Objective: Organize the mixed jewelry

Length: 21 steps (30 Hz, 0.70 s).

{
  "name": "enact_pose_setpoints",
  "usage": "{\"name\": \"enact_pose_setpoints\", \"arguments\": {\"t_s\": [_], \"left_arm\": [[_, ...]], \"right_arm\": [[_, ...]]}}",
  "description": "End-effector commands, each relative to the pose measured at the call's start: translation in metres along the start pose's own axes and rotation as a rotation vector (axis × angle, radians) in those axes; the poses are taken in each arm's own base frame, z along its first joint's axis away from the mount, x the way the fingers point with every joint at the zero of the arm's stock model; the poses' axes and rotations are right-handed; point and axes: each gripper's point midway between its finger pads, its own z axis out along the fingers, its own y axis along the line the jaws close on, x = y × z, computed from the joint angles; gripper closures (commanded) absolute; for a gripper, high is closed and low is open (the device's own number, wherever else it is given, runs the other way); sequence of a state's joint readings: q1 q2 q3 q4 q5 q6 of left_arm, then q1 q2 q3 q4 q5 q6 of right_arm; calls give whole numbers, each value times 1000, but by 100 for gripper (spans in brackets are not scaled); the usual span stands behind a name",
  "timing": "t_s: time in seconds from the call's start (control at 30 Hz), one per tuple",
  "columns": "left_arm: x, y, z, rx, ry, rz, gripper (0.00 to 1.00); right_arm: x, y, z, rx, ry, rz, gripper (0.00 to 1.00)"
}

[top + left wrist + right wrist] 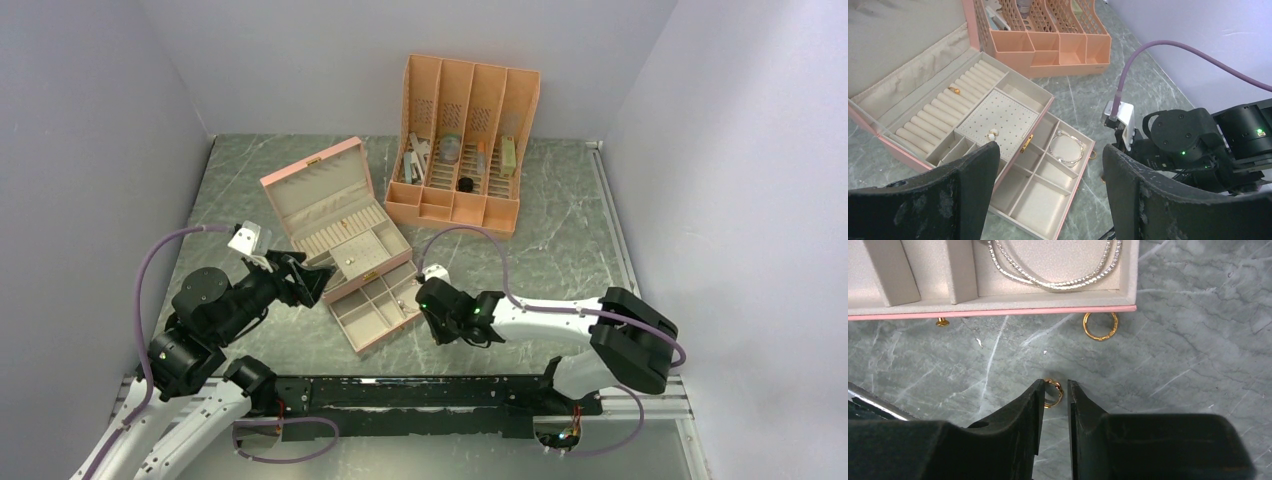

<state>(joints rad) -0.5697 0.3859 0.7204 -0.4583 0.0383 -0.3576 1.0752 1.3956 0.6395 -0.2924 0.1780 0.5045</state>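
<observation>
My right gripper (1054, 386) is low over the table, just in front of the pink jewelry box's pulled-out drawer (998, 312). Its jaws stand narrowly apart around a small gold ring (1053, 392). The ring touches the left finger, and a thin gap shows at the right finger. A second gold ring (1100, 326) lies against the drawer front, which has a tiny gold knob. A silver bracelet (1048, 270) lies in the drawer. My left gripper (1048, 165) is wide open and empty above the box (340, 240). A gold ring (953, 90) sits on the ring rolls, and earrings (992, 133) sit on the pad.
The orange slotted organizer (465, 130) with grey and black oddments stands at the back behind the box. The box lid (310, 185) stands open to the back left. Grey walls close in the left, right and back sides of the table.
</observation>
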Motion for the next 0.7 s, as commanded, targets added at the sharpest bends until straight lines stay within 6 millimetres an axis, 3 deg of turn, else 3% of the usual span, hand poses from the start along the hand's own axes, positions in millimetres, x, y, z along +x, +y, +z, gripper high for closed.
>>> {"name": "enact_pose_setpoints", "arguments": {"t_s": [0.0, 0.3, 0.47, 0.67], "left_arm": [[-3, -2, -1, 16, -10, 12, 20], [-4, -3, -2, 20, -14, 14, 20], [-5, -3, -3, 22, -17, 14, 20], [-3, -7, -2, 41, -10, 14, 20]], "right_arm": [[7, -4, 2, 61, 18, -25, 74], [22, 1, 2, 125, 41, -64, 85], [25, 9, -2, 118, 36, -53, 100], [16, 25, -13, 64, -15, -11, 100]]}}
